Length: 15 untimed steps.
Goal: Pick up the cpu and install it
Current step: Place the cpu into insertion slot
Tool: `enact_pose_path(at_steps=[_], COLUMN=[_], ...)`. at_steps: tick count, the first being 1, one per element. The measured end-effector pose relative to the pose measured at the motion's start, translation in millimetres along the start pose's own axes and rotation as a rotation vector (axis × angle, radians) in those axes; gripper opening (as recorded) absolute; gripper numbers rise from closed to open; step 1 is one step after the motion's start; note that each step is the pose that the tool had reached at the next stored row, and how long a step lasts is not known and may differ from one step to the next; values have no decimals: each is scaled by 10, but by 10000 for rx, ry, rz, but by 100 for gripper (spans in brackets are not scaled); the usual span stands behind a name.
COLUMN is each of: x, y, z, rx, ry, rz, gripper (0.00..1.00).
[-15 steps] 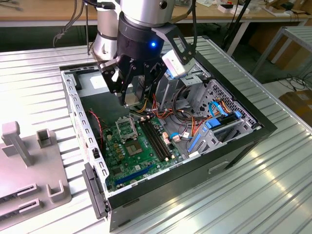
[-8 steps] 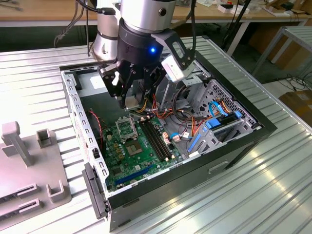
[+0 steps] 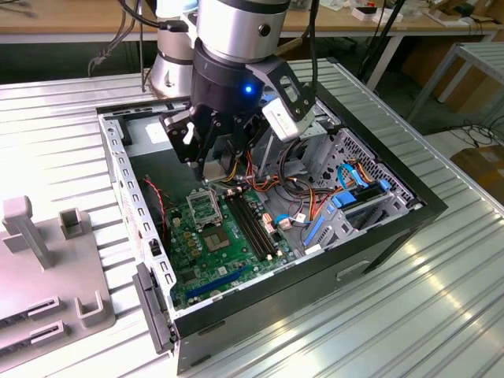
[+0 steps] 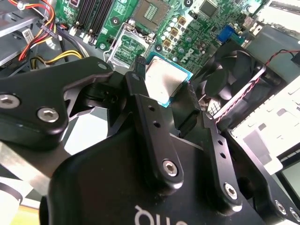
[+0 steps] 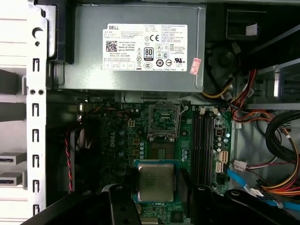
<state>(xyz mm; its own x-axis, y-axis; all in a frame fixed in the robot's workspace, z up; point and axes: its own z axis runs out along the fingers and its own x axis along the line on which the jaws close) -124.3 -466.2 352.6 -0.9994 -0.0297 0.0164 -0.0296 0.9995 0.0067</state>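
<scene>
cpu: the cpu [image 5: 155,182] [image 4: 166,82] is a thin square chip with a dull silvery face and a greenish rim. It is held off the green board [image 5: 117,140], apart from the socket [image 5: 164,119].
gripper: the gripper [image 4: 165,86] [image 5: 156,185] is clamped on the cpu, one black finger against each of two opposite edges.
fingers: the fingers [image 4: 145,117] are matte black bars with screw heads, and they cover the chip's two gripped edges.
socket: a square metal frame around a dark centre. In the exterior view it sits at mid-frame [image 3: 203,206], just below the gripper [image 3: 224,169].
memory slots: long black parallel slots [image 5: 204,140] lie beside the socket.
power supply: a grey sheet-metal box [image 5: 136,47] with a white label stands beyond the socket.
cables: red, orange and yellow wires [image 5: 243,93] bunch near the slots. Flat blue ones [image 3: 350,189] run toward the exterior view's right.
fan: a round black fan [image 4: 234,70] sits close by the fingers, with a twisted red-and-black wire crossing it.
case: a black open case [image 3: 394,228] lies on its side on a ribbed metal table [image 3: 441,315].
hidden: in the exterior view the black fingers partly cover the chip. How high the chip hangs over the board cannot be told.
grey fixture: a moulded grey plastic fixture [image 3: 47,260] sits at the lower left of the exterior view, cut off by the frame edge.
</scene>
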Motion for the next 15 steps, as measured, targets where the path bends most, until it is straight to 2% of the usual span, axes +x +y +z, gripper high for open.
enact_pose_path(at_steps=[10, 15], x=[0, -1], y=[-6, -6], z=[7, 34], rx=[1, 1], ry=[1, 0], rz=[0, 0], gripper=[47, 47])
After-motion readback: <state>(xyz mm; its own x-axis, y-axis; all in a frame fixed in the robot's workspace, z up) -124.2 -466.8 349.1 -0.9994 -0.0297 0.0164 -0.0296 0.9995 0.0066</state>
